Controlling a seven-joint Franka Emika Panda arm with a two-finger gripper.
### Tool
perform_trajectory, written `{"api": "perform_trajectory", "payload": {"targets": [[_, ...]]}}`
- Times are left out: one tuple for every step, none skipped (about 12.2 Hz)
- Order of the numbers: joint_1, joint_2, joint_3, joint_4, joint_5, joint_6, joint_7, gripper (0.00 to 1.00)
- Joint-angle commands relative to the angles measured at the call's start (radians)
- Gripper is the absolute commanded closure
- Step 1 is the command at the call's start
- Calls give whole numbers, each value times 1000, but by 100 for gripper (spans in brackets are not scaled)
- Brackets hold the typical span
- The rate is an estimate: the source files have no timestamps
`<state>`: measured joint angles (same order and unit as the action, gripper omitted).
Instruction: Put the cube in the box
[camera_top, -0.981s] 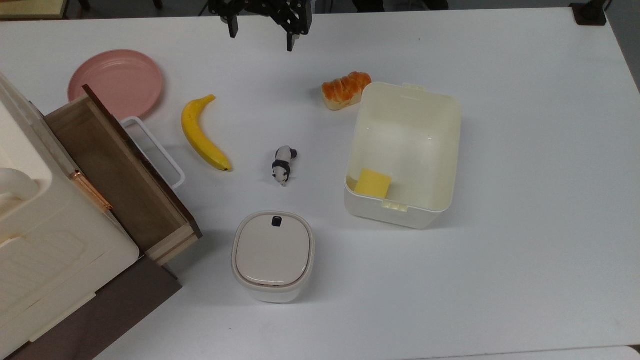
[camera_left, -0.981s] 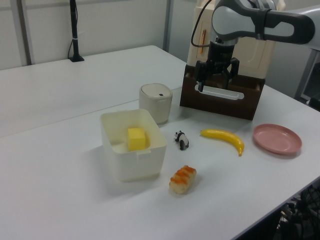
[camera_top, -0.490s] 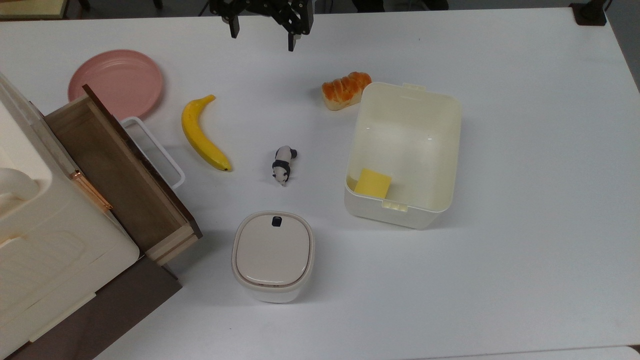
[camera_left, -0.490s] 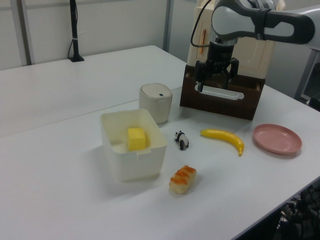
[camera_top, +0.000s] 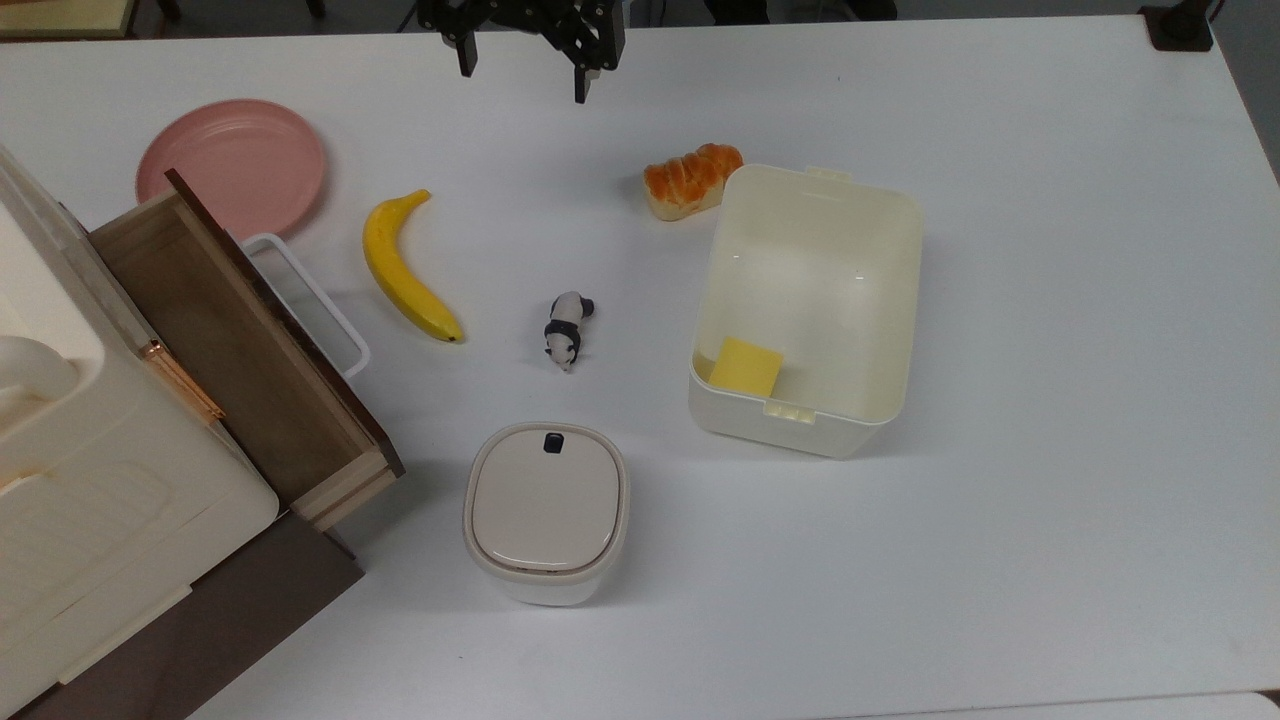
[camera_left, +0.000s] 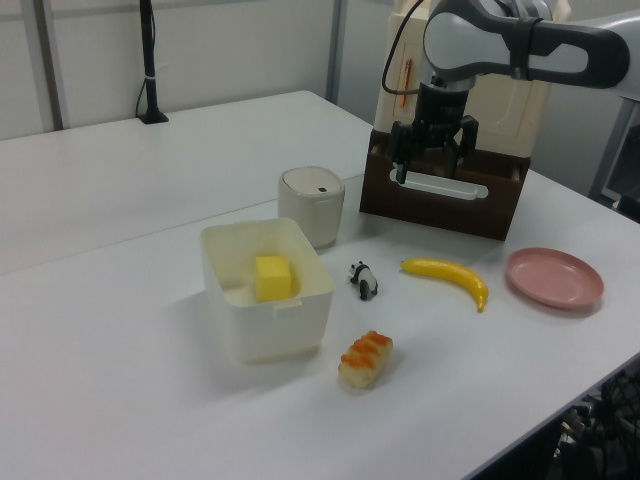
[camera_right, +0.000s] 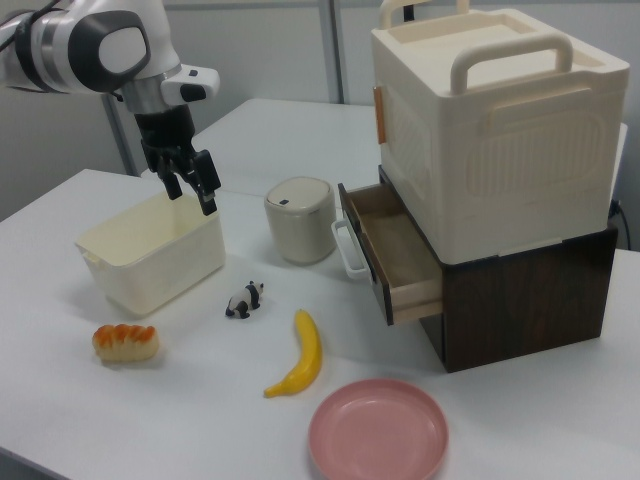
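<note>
The cube (camera_top: 746, 366) already sits inside the box (camera_top: 905, 300), tucked in the corner nearest the top view's lower left; the gripper (camera_top: 522, 72) hangs empty, fingers spread, well apart from both.

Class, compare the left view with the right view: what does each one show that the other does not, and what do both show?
Left view alone: the cube lying inside the box, and a black stand at the table's far edge.

Right view alone: the inside of the open wooden drawer, and the cream carrier on top with its handles.

Both: the open gripper held above the table, the box, the lidded container, the panda figure, the banana, the bread and the pink plate.
</note>
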<state>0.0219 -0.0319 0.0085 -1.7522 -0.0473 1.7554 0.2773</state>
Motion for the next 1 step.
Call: {"api": "perform_trajectory", "payload": {"targets": [[27, 3, -30, 7, 20, 13, -26, 0]]}}
